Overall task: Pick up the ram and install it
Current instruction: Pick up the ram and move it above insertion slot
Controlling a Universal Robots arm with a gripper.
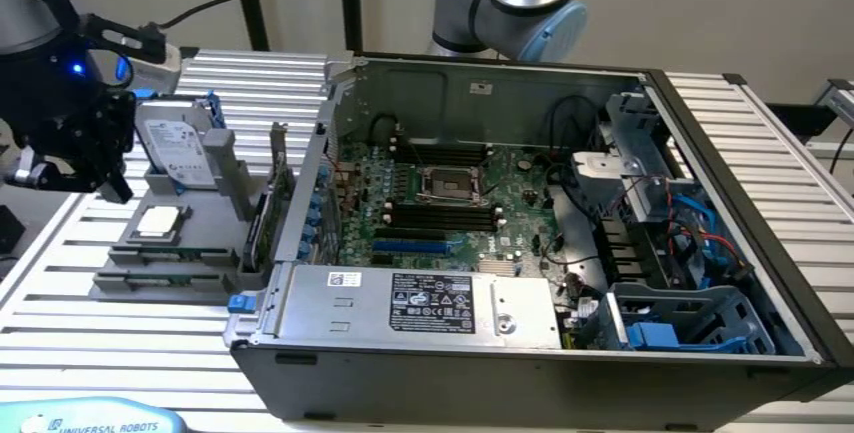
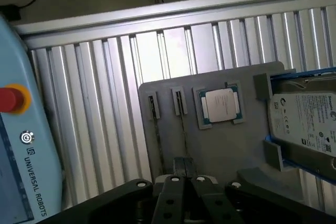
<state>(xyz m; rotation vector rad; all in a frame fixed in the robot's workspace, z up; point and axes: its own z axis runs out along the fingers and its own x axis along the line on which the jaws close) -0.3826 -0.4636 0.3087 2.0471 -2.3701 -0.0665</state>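
Grey plastic forms the parts holder (image 1: 134, 283), which lies on the slatted aluminium worktop (image 1: 120, 353) toward its edge on the exterior view's left, just beside the open computer case (image 1: 534, 353). The ram (image 1: 171, 251) sits on edge in this holder, a thin green stick in the slot next to the square silver processor chip (image 2: 220, 104). A second stick (image 1: 154, 278) sits in the neighbouring slot, on the side away from the chip. At the holder's other end, toward the worktop's back edge, the hard drive (image 2: 302, 124) stands in its blue frame.

The gripper (image 2: 184, 163) hangs over the holder, raised and apart from both sticks. Its black fingers are pressed together and hold nothing. Seen from the wrist view, the closed fingertips line up with the ram beside the chip.

Inside the case the motherboard (image 1: 454, 193) lies flat, with its long black slots (image 1: 434, 215) running alongside the processor socket (image 1: 447, 183). A silver power supply (image 1: 414, 303) sits against the case's near wall. A pale blue teach pendant (image 2: 21, 145) with a red button (image 2: 10, 99) rests at the worktop's near edge, apart from the holder.
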